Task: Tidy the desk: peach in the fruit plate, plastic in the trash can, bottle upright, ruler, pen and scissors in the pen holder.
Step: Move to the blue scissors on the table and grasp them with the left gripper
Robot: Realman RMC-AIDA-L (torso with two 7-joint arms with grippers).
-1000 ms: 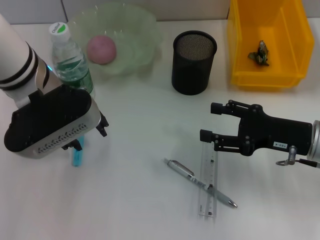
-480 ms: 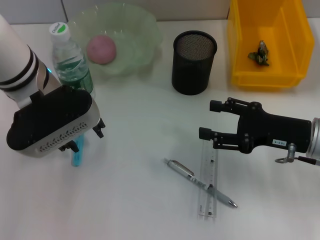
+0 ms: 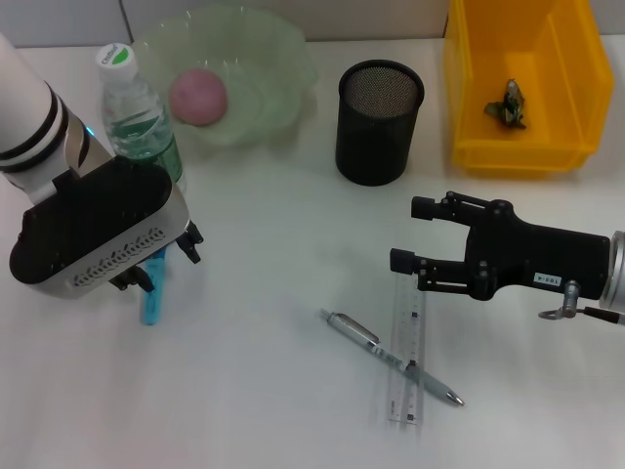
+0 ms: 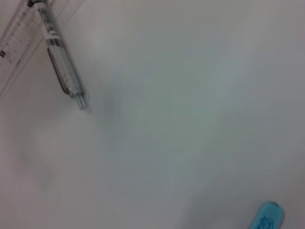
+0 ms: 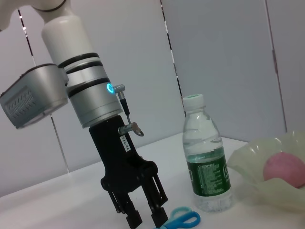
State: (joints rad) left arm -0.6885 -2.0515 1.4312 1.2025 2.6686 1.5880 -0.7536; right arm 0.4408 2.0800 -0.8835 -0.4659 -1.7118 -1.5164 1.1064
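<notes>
With peach (image 3: pixel 198 96) plated, plastic (image 3: pixel 509 106) binned and bottle (image 3: pixel 140 115) upright, the left gripper (image 5: pixel 143 217), jaws partly open, is hovering over scissors (image 3: pixel 152 289) near the table's left edge; pen (image 3: pixel 391 358) and ruler (image 3: pixel 407 352) remain.

White left arm (image 3: pixel 29 107) with black bands, black grippers, cyan light ring (image 5: pixel 110 88)

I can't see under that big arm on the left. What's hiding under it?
Blue scissors lie on the table beneath the left end effector, which hangs open over them. The head view shows only one blue end; the arm covers the rest. The right wrist view shows blue handle loops.
</notes>
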